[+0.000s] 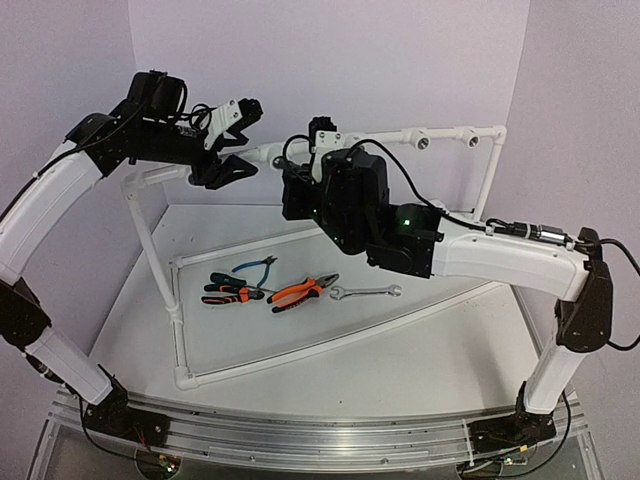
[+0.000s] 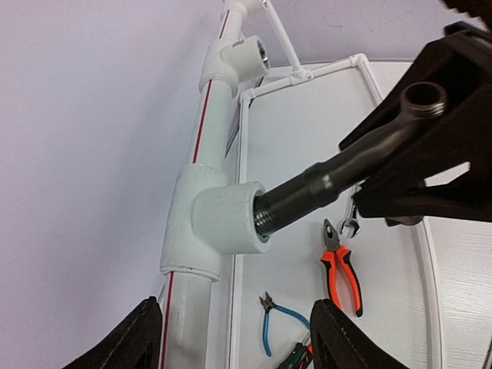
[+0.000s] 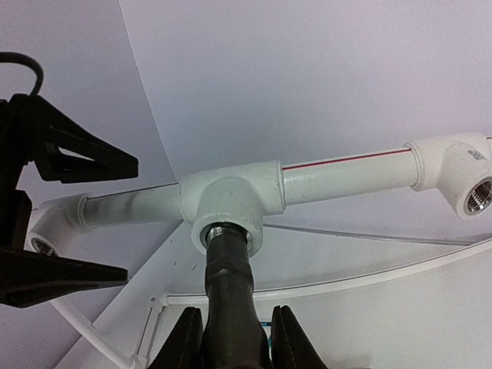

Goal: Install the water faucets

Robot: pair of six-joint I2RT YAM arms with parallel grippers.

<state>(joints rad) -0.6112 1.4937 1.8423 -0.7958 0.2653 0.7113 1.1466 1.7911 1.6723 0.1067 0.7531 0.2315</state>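
Faucet (image 2: 338,173): dark grey-black, slight sheen, threads the same.
Pipe (image 3: 346,173): white, thin red stripe lengthwise.
Tee (image 3: 231,192): plain white.
Elbow (image 3: 453,165): white, silver threaded insert, small grey print.
Left tool (image 2: 234,330) and right tool (image 3: 234,338): both black.
Arms (image 1: 500,262): white links, black joints. Green LED (image 1: 405,212) lit on the right one.
Worktop (image 1: 420,350): white.
Walls (image 1: 330,60): pale lilac.
Pliers (image 1: 302,291): orange with black.
Second pliers (image 1: 228,291): green, black, orange.
Cutters (image 1: 255,268): blue handles, dark head.
Wrench (image 1: 365,292): silver.
Base rail (image 1: 300,440): bare aluminium.
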